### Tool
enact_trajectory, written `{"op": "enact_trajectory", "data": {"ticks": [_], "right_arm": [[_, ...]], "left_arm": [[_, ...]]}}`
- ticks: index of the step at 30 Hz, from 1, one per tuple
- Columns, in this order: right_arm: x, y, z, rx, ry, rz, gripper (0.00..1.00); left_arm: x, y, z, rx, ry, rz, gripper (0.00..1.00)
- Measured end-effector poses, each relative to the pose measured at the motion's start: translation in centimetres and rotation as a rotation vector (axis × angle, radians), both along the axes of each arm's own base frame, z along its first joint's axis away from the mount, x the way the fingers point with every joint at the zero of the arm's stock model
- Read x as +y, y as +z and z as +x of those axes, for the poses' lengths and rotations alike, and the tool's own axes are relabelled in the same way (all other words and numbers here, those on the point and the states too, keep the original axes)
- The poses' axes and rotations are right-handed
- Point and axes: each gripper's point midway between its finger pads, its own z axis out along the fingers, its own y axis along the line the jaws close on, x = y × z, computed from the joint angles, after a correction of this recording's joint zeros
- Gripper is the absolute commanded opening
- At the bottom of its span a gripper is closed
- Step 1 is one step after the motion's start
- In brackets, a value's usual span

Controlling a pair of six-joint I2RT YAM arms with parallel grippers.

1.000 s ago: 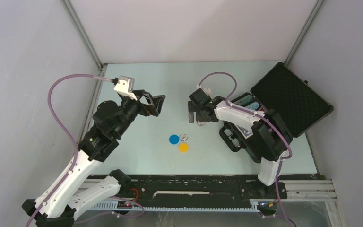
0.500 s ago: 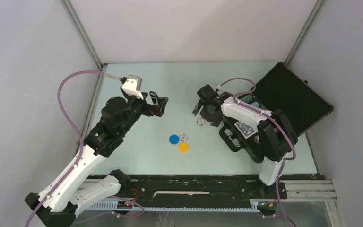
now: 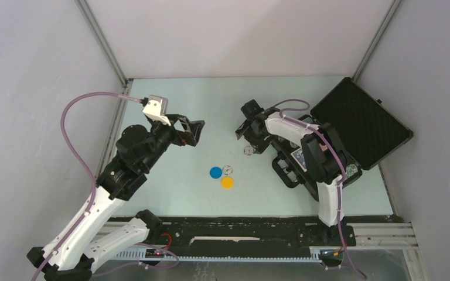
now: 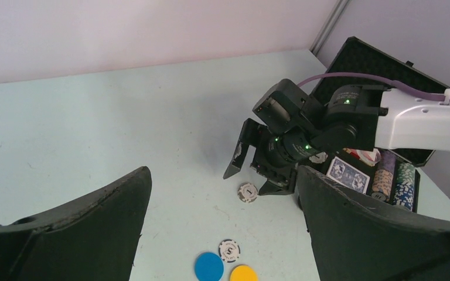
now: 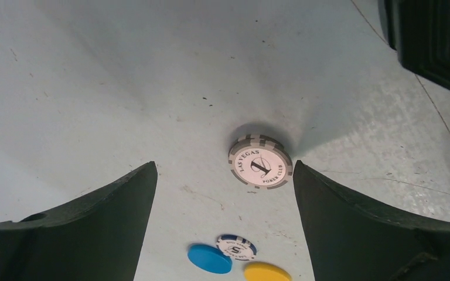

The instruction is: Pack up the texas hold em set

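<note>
1. The black foam-lined rectangular hard case [image 3: 360, 120] lies open at the counter's [image 3: 181, 99] right.
2. Both the right tool [image 3: 247, 139] and left tool [image 3: 190, 130] gape wide, empty.
3. The grey-and-white poker chip [image 5: 261, 162] lies flat under the right tool; closing fingers [image 5: 94, 216] may skid off its thin rim, flicking it away.

You'll see the worktop [image 5: 94, 88] is matt and pale, lightly scuffed with dark specks. The chip [image 5: 261, 162] lying on it looks like smooth plastic with a printed face. At three o'clock, your case [image 3: 360, 120] lid carries dimpled black foam. The right pincer [image 5: 222, 167] has fingers [image 5: 94, 222] of matt black plastic.
</note>
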Motion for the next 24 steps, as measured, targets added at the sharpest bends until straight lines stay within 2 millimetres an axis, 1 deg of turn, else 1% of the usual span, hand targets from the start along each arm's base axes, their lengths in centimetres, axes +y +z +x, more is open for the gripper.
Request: {"op": "enact_trajectory", "data": {"ticks": [8, 16, 24], "right_arm": [[-0.6, -0.3, -0.7, 0.056, -0.033, 0.005, 0.93], [-0.6, -0.5, -1.1, 0.076, -0.036, -0.002, 0.9], [0.1, -1.4, -0.9, 0.118, -0.034, 0.004, 0.86]], "left_arm": [[-0.3, -0.5, 0.3, 0.016, -0.004, 0.011, 1.0], [-0.6, -1.1, 0.6, 0.035, -0.006, 0.017, 1.0], [-0.8, -1.5, 0.8, 0.046, -0.006, 0.024, 1.0]]}}
